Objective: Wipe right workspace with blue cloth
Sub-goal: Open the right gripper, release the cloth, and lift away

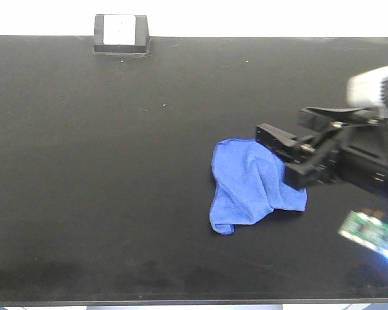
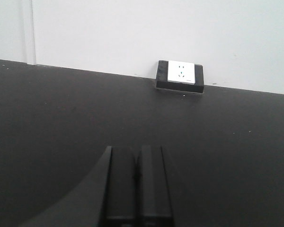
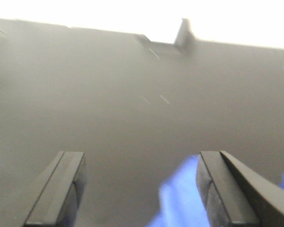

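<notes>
Cloth lies just left of my right gripper (image 1: 291, 158), under its spread, empty jaws, on the right workspace (image 1: 116, 161). I see 1 blue cloth (image 1: 252, 187), crumpled, long axis running near to far. My left gripper (image 2: 137, 189), jaws pressed together, hovers elsewhere, facing 1 socket box (image 1: 121, 33). Right arm is nearer.

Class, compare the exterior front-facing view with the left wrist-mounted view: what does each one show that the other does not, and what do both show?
Only the exterior front-facing view shows the blue cloth lying crumpled on the benchtop and the right gripper, open, over the cloth's right edge.

Only the left wrist-mounted view shows the left gripper, its fingers pressed together.

Both show the black benchtop, the white wall behind the bench and the socket box with its white face at the back edge.
</notes>
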Controlling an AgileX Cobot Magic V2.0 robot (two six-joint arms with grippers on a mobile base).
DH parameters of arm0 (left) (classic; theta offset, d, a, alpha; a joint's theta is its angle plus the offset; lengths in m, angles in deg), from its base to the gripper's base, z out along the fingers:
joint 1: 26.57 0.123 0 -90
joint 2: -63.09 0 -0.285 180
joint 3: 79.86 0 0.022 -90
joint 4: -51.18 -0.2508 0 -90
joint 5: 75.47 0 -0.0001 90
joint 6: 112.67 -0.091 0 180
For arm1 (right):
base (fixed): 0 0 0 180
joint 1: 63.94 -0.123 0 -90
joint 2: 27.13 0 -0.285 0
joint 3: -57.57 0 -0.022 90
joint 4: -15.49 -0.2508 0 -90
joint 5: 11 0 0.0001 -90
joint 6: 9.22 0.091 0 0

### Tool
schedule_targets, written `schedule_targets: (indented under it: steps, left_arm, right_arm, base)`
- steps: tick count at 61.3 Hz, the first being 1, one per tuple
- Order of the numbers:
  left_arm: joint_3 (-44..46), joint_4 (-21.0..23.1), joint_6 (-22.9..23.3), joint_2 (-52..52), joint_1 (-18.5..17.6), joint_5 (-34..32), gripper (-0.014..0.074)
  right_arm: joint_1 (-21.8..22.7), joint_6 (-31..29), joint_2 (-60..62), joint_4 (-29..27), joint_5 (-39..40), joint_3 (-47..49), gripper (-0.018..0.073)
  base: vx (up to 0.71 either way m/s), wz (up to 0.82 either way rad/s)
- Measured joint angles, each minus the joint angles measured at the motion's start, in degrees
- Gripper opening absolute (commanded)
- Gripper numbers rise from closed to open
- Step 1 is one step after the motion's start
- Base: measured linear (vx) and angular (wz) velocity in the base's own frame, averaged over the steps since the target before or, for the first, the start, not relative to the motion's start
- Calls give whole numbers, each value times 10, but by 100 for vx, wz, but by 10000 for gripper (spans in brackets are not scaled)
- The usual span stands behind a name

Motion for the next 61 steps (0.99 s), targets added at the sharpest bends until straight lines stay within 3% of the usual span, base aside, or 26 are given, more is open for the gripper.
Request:
schedule_targets:
  steps: [6,13,20,27,32,38,45,48,55,61]
  left_arm:
    - [0,0,0,0,0,0,-6]
    - [0,0,0,0,0,0,-6]
    - [0,0,0,0,0,0,-6]
    - [0,0,0,0,0,0,-6]
    - [0,0,0,0,0,0,-6]
    - [0,0,0,0,0,0,-6]
    - [0,0,0,0,0,0,-6]
    - [0,0,0,0,0,0,-6]
    - [0,0,0,0,0,0,-6]
    - [0,0,0,0,0,0,-6]
  right_arm:
    - [0,-3,28,8,3,-1,501]
    - [0,-3,46,9,20,-2,399]
    - [0,-3,58,25,41,-3,208]
    - [0,13,83,126,41,-18,-15]
    - [2,74,108,219,40,-41,-11]
    - [27,201,154,321,34,-83,-10]
    - [95,356,227,409,27,-140,-8]
    - [127,396,259,443,26,-163,-7]
    - [188,426,336,475,25,-214,-8]
    - [214,431,401,481,21,-266,-8]
  base:
    - [0,0]
    - [0,0]
    - [0,0]
    - [0,0]
    - [0,0]
    - [0,0]
    - [0,0]
    - [0,0]
    - [0,0]
    - [0,0]
